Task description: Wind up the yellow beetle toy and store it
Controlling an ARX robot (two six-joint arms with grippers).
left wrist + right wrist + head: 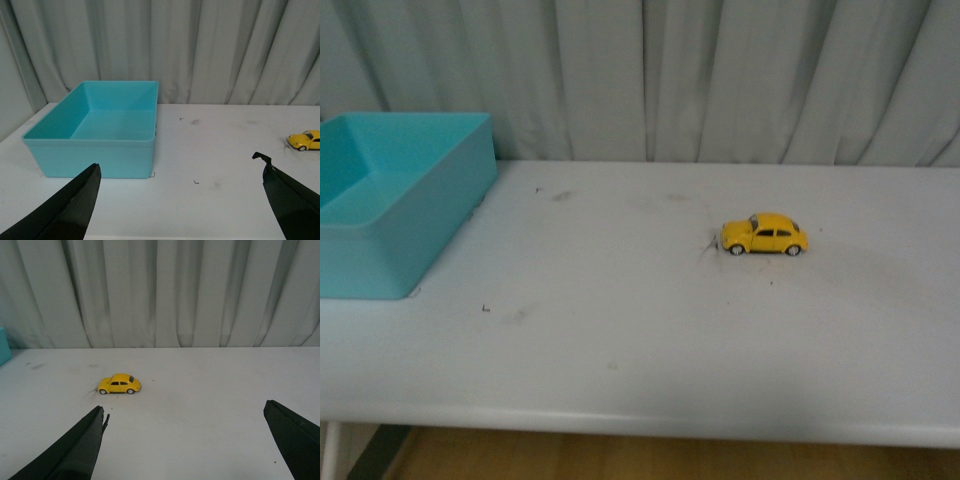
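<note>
With your right hand (184,407) and left hand (176,161) both spread and empty, the yellow beetle toy (764,235) sits on the desk (620,330) well ahead of the right one, and a skewed pinch on its glossy rounded body could, I judge, send it rolling away.

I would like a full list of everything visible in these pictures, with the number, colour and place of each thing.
yellow beetle toy: one, yellow, on its wheels on the table, right of centre, far from the bin.
bin: one, teal, at the table's left side, no contents seen.
table: one, white, with small dark marks.
curtain: one, pale grey, behind the table.
left end effector: one, black, open, facing the bin.
right end effector: one, black, open, facing the toy.
</note>
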